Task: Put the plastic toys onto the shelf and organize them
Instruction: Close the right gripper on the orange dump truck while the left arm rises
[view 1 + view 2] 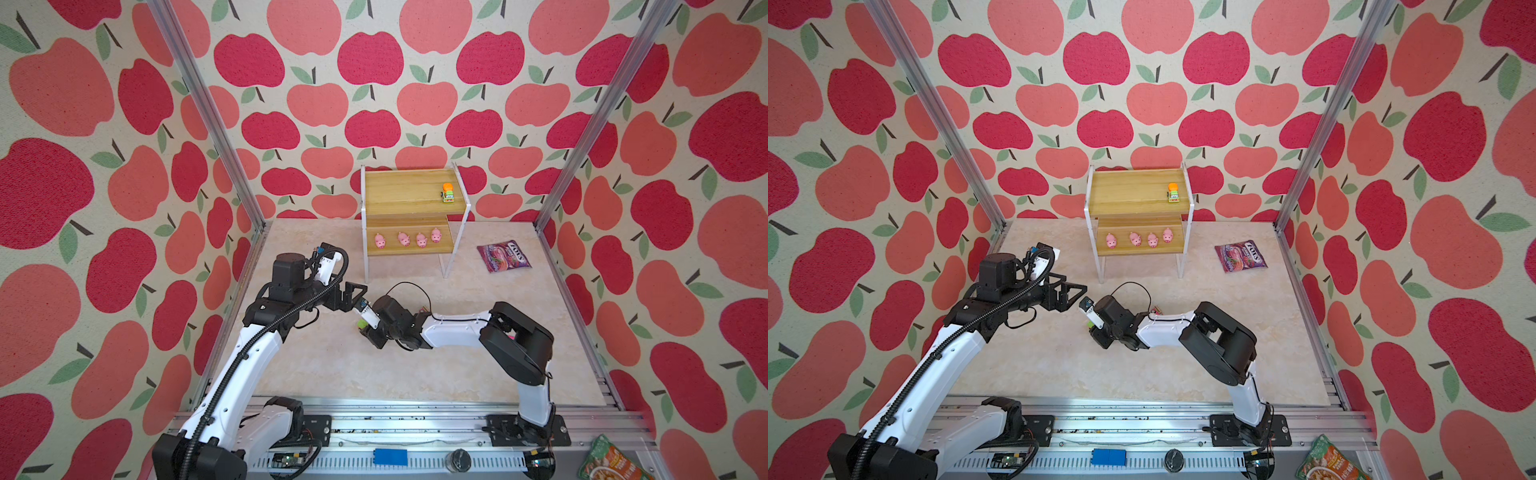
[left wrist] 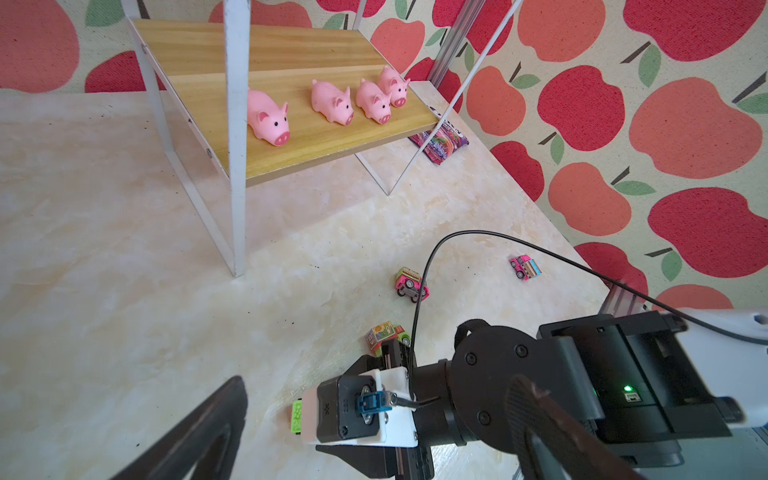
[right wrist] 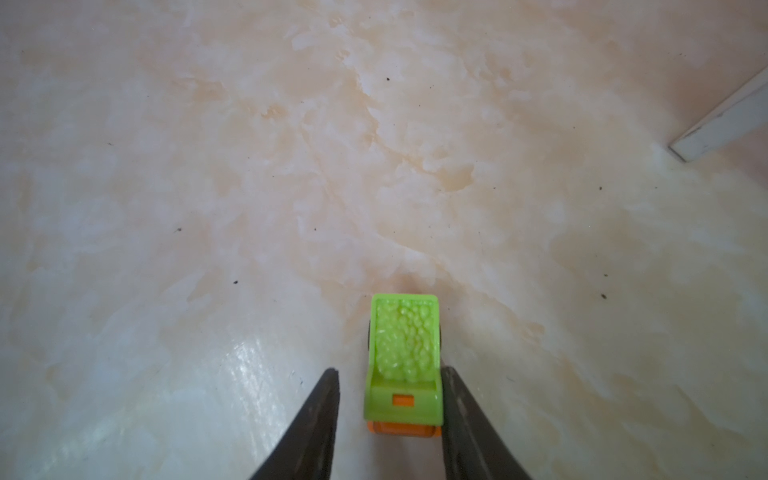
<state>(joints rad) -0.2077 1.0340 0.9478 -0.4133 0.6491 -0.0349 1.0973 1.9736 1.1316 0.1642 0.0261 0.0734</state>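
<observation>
The shelf [image 1: 407, 195] [image 1: 1133, 191] stands at the back. Several pink pigs [image 1: 407, 240] [image 2: 332, 102] line its lower board, and an orange-green car [image 1: 447, 194] [image 1: 1173, 193] sits on the upper one. A green car [image 3: 405, 353] [image 1: 362, 324] [image 2: 297, 411] rests on the table between the jaws of my right gripper [image 3: 390, 372] [image 1: 365, 330]. One finger touches it and the other stands a little apart. My left gripper [image 2: 376, 382] [image 1: 353, 291] hovers wide open and empty just beside the right wrist. Three more cars [image 2: 411, 282] [image 2: 525, 267] [image 2: 384, 334] lie on the table past the right gripper.
A purple candy bag [image 1: 503, 257] [image 1: 1241, 257] lies right of the shelf. A snack packet [image 1: 611, 461] sits outside the front right corner. Apple-print walls and aluminium posts [image 1: 208, 112] close in the table.
</observation>
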